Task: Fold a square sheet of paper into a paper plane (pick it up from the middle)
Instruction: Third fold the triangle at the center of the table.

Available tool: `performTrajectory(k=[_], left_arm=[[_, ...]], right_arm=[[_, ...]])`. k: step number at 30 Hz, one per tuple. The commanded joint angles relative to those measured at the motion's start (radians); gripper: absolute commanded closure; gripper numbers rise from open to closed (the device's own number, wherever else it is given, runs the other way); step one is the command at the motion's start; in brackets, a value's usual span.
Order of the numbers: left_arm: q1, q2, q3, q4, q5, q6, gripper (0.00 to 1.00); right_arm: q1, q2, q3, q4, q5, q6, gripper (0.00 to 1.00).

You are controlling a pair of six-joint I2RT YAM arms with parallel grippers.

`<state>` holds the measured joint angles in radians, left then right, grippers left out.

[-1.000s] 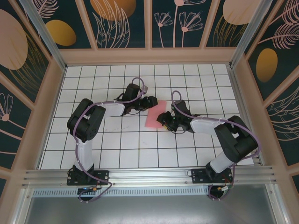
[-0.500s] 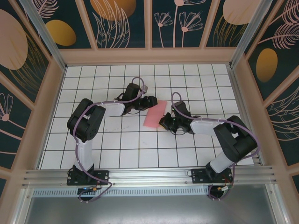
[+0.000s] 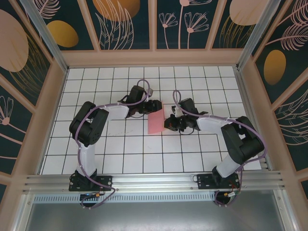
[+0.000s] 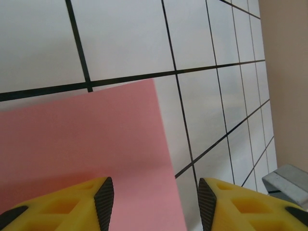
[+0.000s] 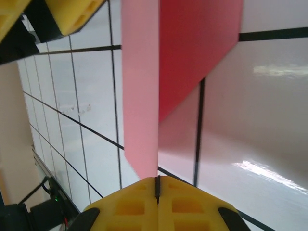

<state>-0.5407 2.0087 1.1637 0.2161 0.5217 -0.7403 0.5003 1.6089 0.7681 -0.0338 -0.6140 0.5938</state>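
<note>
Right tool [image 5: 157,182] pinches the pink paper [image 5: 139,86], apparently at its edge.

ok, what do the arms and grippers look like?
Left arm and right arm match: black joint housings, white links, a purple cable looped along each. Left gripper and right gripper have yellow fingers with cut-out pockets and black pads.
</note>
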Motion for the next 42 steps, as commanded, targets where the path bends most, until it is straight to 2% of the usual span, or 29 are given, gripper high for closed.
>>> performTrajectory(k=[1,9,14,18,26,32,37,42], left_arm=[[0.002,0.036,0.002,-0.038,-0.023,0.023,0.5],[0.002,0.069,0.005,-0.069,-0.063,0.012,0.54],[0.004,0.089,-0.004,-0.081,-0.09,-0.003,0.56],[0.002,0.096,-0.012,-0.087,-0.116,-0.017,0.57],[0.002,0.101,-0.015,-0.101,-0.138,-0.021,0.58],[0.003,0.1,-0.018,-0.1,-0.137,-0.021,0.58],[0.002,0.096,-0.021,-0.101,-0.136,-0.021,0.58],[0.002,0.093,-0.021,-0.103,-0.135,-0.019,0.58]], right_arm=[[-0.027,0.017,-0.001,-0.067,-0.057,-0.086,1.0],[-0.033,0.004,-0.044,0.017,-0.038,0.015,0.99],[-0.033,-0.002,-0.092,0.094,-0.032,0.111,0.84],[-0.026,-0.003,-0.133,0.129,-0.015,0.173,0.77],[-0.005,-0.029,-0.19,0.234,-0.037,0.259,0.75],[0.006,-0.029,-0.218,0.296,-0.024,0.311,0.67],[0.006,-0.054,-0.254,0.414,-0.02,0.359,0.69],[0.006,-0.112,-0.275,0.434,0.013,0.384,0.86]])
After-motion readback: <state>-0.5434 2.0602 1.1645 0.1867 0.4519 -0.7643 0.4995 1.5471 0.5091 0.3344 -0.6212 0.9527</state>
